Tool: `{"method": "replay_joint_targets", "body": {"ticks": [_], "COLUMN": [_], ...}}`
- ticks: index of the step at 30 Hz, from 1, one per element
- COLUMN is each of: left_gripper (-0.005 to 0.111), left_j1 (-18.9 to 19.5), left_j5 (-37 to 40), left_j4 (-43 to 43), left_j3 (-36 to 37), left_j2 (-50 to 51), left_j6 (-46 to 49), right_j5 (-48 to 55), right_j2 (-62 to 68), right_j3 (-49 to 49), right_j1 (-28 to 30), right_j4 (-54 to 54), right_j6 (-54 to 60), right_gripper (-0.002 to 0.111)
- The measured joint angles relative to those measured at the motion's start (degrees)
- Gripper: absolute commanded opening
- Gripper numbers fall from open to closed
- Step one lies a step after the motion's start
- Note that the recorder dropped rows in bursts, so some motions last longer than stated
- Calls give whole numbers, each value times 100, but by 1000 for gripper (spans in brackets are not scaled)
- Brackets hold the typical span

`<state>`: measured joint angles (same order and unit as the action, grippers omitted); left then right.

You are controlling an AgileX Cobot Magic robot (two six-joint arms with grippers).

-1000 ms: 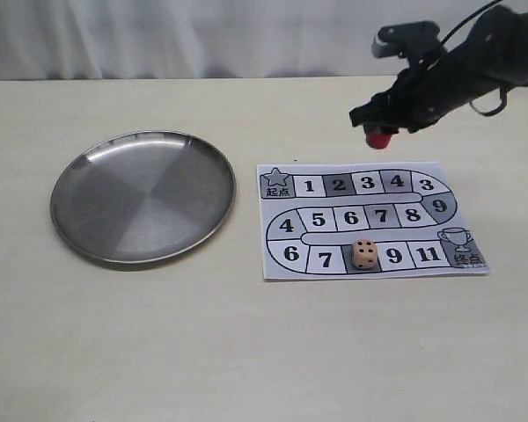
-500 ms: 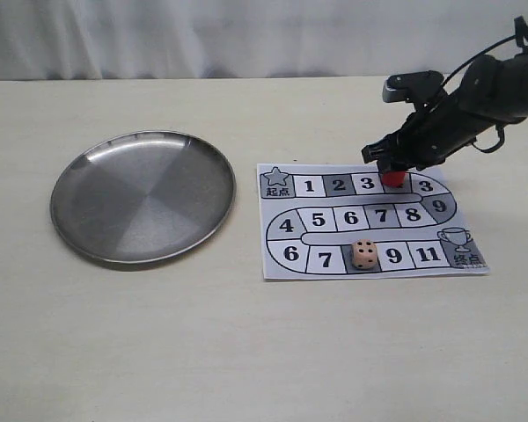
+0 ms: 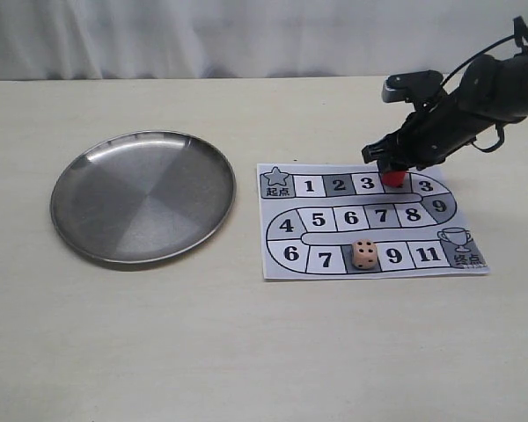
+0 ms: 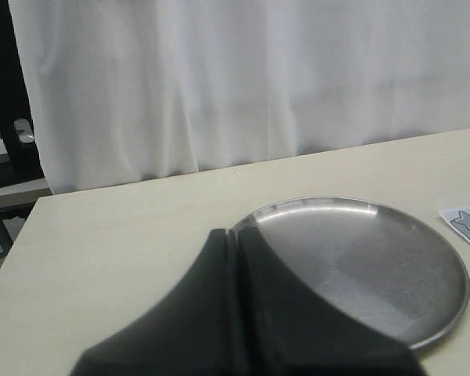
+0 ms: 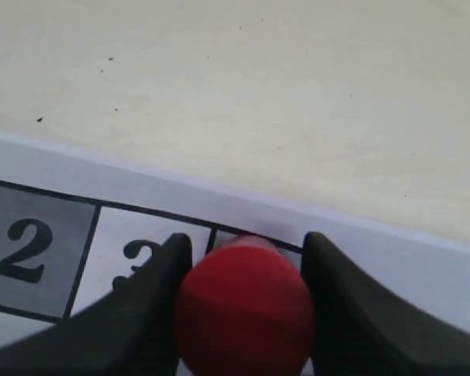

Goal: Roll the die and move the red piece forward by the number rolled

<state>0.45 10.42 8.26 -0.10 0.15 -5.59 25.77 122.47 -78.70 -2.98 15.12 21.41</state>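
left gripper: seen only in the left wrist view. its two dark fingers lay pressed together along one seam, with nothing between them. it stood over the beige table, at the near rim of the round steel plate. a white curtain hung behind the table's far edge.

steel plate: it lay flat on the left part of the table in the exterior view, just beside the left edge of the game board but not touching it.

game board: a printed paper sheet with a numbered track, a star square at its upper left and a trophy square at its lower right.

die: it rested on the bottom row of the track, between squares 7 and 9. four black pips showed on top.

red piece: it stood upright in the top row, on the dark square just after square 3. whether its base touched the paper could not be told.

right gripper: it reached in from the right and was clamped on the red piece. in the right wrist view, one dark finger pressed each side of the red piece, with the right gripper directly above the board.
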Motion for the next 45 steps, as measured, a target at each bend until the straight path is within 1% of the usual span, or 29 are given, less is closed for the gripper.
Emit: {"method": "replay_joint_targets", "body": {"ticks": [7, 12, 14, 16, 19, 20, 23, 24, 26, 28, 30, 33, 37, 41, 45], "left_gripper": [0, 0, 0, 0, 0, 0, 0, 0, 0, 0, 0, 0, 0, 0, 0], "left_j1": [0, 0, 0, 0, 0, 0, 0, 0, 0, 0, 0, 0, 0, 0, 0], "left_j5": [0, 0, 0, 0, 0, 0, 0, 0, 0, 0, 0, 0, 0, 0, 0], "left_j4": [0, 0, 0, 0, 0, 0, 0, 0, 0, 0, 0, 0, 0, 0, 0], "left_j3": [0, 0, 0, 0, 0, 0, 0, 0, 0, 0, 0, 0, 0, 0, 0], "left_j2": [0, 0, 0, 0, 0, 0, 0, 0, 0, 0, 0, 0, 0, 0, 0], "left_j6": [0, 0, 0, 0, 0, 0, 0, 0, 0, 0, 0, 0, 0, 0, 0], "right_j5": [168, 172, 172, 172, 172, 172, 182, 218, 288, 333, 366, 391, 403, 376, 181], "right_j2": [-50, -59, -59, -59, -59, -59, -59, -59, -49, -116, -255, -661, -1207, -1715, -2189], "right_j3": [0, 0, 0, 0, 0, 0, 0, 11, 11, -35, -134, -278, -307, -124, 313], "right_j1": [0, 0, 0, 0, 0, 0, 0, 0, 0, 0, 0, 0, 0, 0, 0], "right_j4": [-474, -528, -528, -528, -535, -535, -535, -535, -535, -535, -535, -550, -555, -555, -555], "right_j6": [-479, -587, -587, -597, -597, -597, -627, -662, -691, -707, -716, -691, -628, -605, -605], "right_gripper": [4, 4, 6, 13, 33, 43, 61, 66, 71, 69, 62, 40, 6, 4, 4]}}
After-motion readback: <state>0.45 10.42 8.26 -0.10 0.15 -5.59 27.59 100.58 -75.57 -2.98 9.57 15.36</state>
